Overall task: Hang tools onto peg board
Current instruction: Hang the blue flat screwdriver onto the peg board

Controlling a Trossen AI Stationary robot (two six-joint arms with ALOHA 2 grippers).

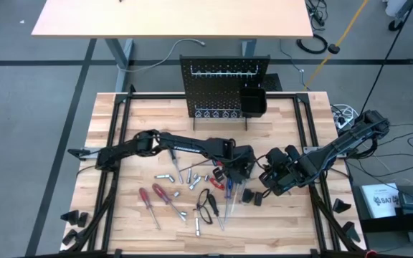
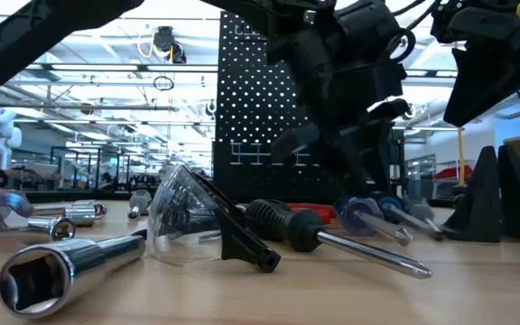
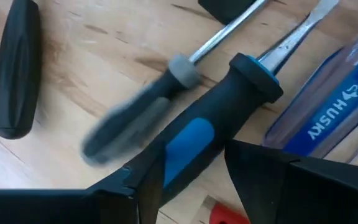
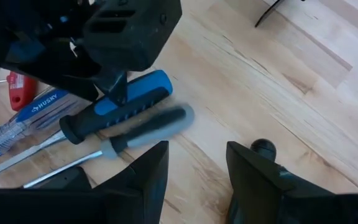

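The left gripper point(image 1: 241, 169) hangs low over the middle of the wooden table point(image 1: 149, 115), its fingers point(image 3: 135, 186) set apart on either side of the black-and-blue screwdriver point(image 3: 210, 134); whether they actually press on the handle cannot be told. That handle lies flat on the wood, its butt end between the fingers and its shaft pointing away from the wrist. Touching it lies a grey-handled screwdriver point(image 3: 135, 121) (blurred in both wrist views), and a clear blue-handled one point(image 3: 337, 109) sits just on its other side. The right gripper point(image 4: 194, 171) hovers just beside, fingers parted around nothing, off to the side of the same blue handle. Red-handled screwdrivers point(image 1: 162, 196) lie farther toward the left arm's side. The peg board point(image 1: 224, 84) stands upright at the table's far edge, well apart from both grippers.
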